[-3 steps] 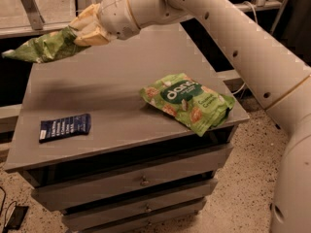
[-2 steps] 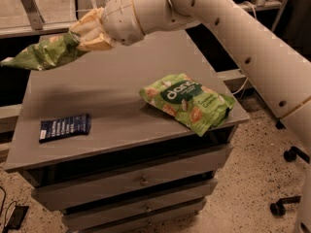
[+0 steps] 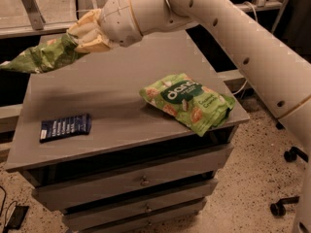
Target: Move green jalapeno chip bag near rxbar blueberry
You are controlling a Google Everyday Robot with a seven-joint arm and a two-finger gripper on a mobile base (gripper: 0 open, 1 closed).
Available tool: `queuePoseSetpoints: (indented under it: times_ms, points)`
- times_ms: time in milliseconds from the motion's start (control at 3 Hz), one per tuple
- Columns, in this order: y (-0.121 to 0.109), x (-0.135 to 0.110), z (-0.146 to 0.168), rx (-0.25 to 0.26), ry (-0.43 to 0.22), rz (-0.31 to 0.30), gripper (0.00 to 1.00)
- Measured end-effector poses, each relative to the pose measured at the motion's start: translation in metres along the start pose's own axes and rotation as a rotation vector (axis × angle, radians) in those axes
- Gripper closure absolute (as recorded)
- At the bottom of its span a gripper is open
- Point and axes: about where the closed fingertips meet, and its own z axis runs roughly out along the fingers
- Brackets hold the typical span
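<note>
My gripper [image 3: 83,36] is opening on one end of the green jalapeno chip bag [image 3: 41,58] and holds it in the air above the back left part of the grey tabletop [image 3: 116,96]. The crumpled light-green bag hangs out to the left, its far end past the table's left edge. The rxbar blueberry [image 3: 65,127], a flat dark navy wrapper with white text, lies on the table near the front left, below and in front of the held bag. The white arm reaches in from the upper right.
A larger flat green "dang" bag [image 3: 188,103] lies at the table's right front, partly over the edge. The table is a grey drawer cabinet [image 3: 141,181]. Chair casters [image 3: 290,154] stand on the speckled floor at right.
The gripper with the chip bag has hardly moved. The two things on the table have not moved.
</note>
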Motion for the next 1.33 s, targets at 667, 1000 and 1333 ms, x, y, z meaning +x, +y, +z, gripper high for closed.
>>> queuePoseSetpoints:
  times_ms: [667,1000,1333]
  points:
    - [0.0014,-0.0023,0.0048,-0.008,-0.005,-0.002,0.13]
    - [0.0021,-0.0034,0.0072,-0.012,-0.008,-0.003,0.00]
    - [0.0021,-0.0035,0.0073,-0.012,-0.008,-0.003,0.00]
